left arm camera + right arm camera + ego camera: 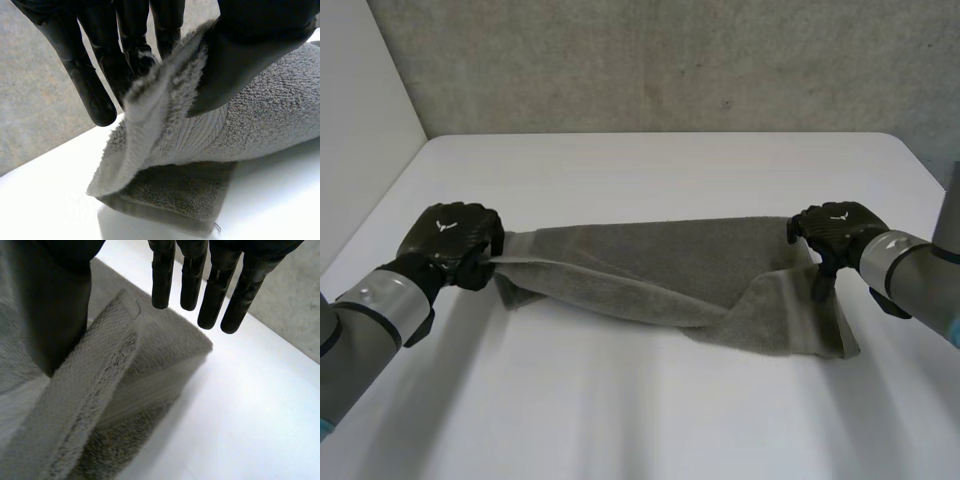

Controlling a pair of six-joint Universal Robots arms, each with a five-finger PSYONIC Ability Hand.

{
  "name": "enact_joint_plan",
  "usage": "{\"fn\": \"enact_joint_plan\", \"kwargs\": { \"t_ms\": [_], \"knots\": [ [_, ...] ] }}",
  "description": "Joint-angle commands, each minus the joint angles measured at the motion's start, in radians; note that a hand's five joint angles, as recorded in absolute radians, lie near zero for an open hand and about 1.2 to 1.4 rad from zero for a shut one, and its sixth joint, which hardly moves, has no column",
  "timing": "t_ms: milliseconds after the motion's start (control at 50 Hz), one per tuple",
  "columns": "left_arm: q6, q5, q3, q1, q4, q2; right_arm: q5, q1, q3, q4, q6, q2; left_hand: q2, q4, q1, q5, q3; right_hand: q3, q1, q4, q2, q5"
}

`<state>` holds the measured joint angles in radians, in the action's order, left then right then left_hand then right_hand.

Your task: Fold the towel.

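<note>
Head view: the towel [660,270] lies stretched across the table [650,170], sagging in folds. The left hand [450,238] is at the towel's left end and the right hand [835,228] at its right far corner. Left wrist view: the fingers [100,85] and thumb [240,60] pinch the towel's raised edge. Right wrist view: the towel's edge rises to the right hand, but I cannot tell whether it grips.

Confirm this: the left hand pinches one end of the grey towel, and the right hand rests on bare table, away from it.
Wrong on the right hand. It is not away from the towel: it is at the other end, as the head view shows. The left hand does pinch its end.
</note>
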<state>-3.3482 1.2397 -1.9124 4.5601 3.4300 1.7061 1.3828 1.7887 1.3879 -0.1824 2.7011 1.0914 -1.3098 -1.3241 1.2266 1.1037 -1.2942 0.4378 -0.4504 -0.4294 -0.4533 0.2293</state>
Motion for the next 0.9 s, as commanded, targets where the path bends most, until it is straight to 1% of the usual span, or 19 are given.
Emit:
{"fn": "enact_joint_plan", "kwargs": {
  "t_ms": [20,120,220,260,280,300,320,380,520,580,620,640,660,680,720,760,800,840,900],
  "knots": [
    [0.0,0.0,-0.034,0.002,0.003,-0.037,0.058,0.008,-0.073,-0.074,-0.069,-0.1,0.007,0.021,0.076,0.024,-0.009,-0.024,0.037,0.016,0.039,0.01],
    [0.0,0.0,-0.036,0.004,0.003,-0.04,0.045,0.008,-0.078,-0.108,-0.093,-0.11,0.01,0.024,0.073,0.022,-0.006,0.058,-0.046,-0.067,-0.043,0.092],
    [0.0,0.0,-0.034,0.008,0.008,-0.04,0.047,0.008,-0.079,-0.118,-0.09,-0.105,0.013,0.027,0.07,0.019,-0.003,0.275,-0.263,-0.284,-0.26,0.309],
    [0.0,0.0,-0.033,0.008,0.009,-0.04,0.039,0.009,-0.082,-0.14,-0.093,-0.097,0.013,0.027,0.07,0.019,-0.003,0.655,-0.642,-0.663,-0.639,0.689],
    [0.0,0.0,-0.031,0.01,0.011,-0.04,0.039,0.009,-0.082,-0.14,-0.093,-0.097,0.01,0.024,0.073,0.022,-0.006,0.657,-0.645,-0.666,-0.642,0.691],
    [0.0,0.0,-0.031,0.01,0.011,-0.04,0.033,0.011,-0.092,-0.158,-0.093,-0.087,0.01,0.024,0.073,0.022,-0.006,0.881,-0.868,-0.889,-0.865,0.915],
    [0.0,-0.002,-0.028,0.011,0.012,-0.04,0.022,0.011,-0.114,-0.178,-0.093,-0.065,0.001,0.016,0.082,0.03,-0.014,0.958,-0.945,-0.966,-0.942,0.992],
    [0.0,-0.002,-0.013,0.026,0.012,-0.046,0.01,0.011,-0.139,-0.195,-0.089,-0.031,-0.037,-0.022,0.12,0.068,-0.052,0.958,-0.946,-0.967,-0.943,0.992],
    [0.012,0.003,0.081,0.053,0.0,-0.149,-0.076,0.001,-0.334,-0.212,-0.006,0.181,-0.086,-0.072,0.17,0.118,-0.102,0.958,-0.946,-0.967,-0.943,0.992],
    [0.067,0.004,0.158,0.056,-0.003,-0.212,-0.094,-0.015,-0.439,-0.212,0.08,0.264,-0.086,-0.072,0.17,0.118,-0.102,0.958,-0.946,-0.967,-0.943,0.992],
    [0.159,0.003,0.241,0.075,-0.012,-0.268,-0.103,-0.031,-0.493,-0.213,0.118,0.295,-0.086,-0.072,0.17,0.118,-0.102,0.958,-0.946,-0.967,-0.943,0.992],
    [0.159,0.003,0.242,0.076,-0.012,-0.269,-0.108,-0.052,-0.541,-0.221,0.138,0.317,-0.086,-0.072,0.17,0.118,-0.102,0.958,-0.946,-0.967,-0.943,0.992],
    [0.205,0.001,0.283,0.097,-0.024,-0.287,-0.108,-0.052,-0.541,-0.221,0.138,0.317,-0.086,-0.072,0.17,0.118,-0.102,0.958,-0.946,-0.967,-0.943,0.992],
    [0.205,0.001,0.283,0.097,-0.025,-0.287,-0.114,-0.081,-0.591,-0.238,0.143,0.332,-0.086,-0.072,0.17,0.118,-0.102,0.958,-0.946,-0.967,-0.943,0.992],
    [0.271,-0.002,0.367,0.154,-0.069,-0.299,-0.123,-0.106,-0.638,-0.267,0.143,0.337,-0.086,-0.072,0.17,0.118,-0.102,0.958,-0.946,-0.967,-0.943,0.992],
    [0.297,-0.012,0.407,0.181,-0.099,-0.299,-0.155,-0.143,-0.737,-0.343,0.141,0.334,-0.086,-0.072,0.17,0.118,-0.102,0.958,-0.946,-0.967,-0.943,0.992],
    [0.316,-0.039,0.44,0.206,-0.13,-0.295,-0.174,-0.153,-0.779,-0.385,0.141,0.323,-0.086,-0.072,0.17,0.118,-0.102,0.958,-0.946,-0.967,-0.943,0.992],
    [0.346,-0.112,0.483,0.244,-0.181,-0.283,-0.197,-0.16,-0.808,-0.419,0.137,0.303,-0.086,-0.072,0.17,0.118,-0.102,0.958,-0.946,-0.967,-0.943,0.992],
    [0.363,-0.152,0.497,0.261,-0.199,-0.269,-0.232,-0.158,-0.845,-0.46,0.117,0.233,-0.086,-0.072,0.17,0.118,-0.102,0.958,-0.946,-0.967,-0.943,0.992]
  ]
}}
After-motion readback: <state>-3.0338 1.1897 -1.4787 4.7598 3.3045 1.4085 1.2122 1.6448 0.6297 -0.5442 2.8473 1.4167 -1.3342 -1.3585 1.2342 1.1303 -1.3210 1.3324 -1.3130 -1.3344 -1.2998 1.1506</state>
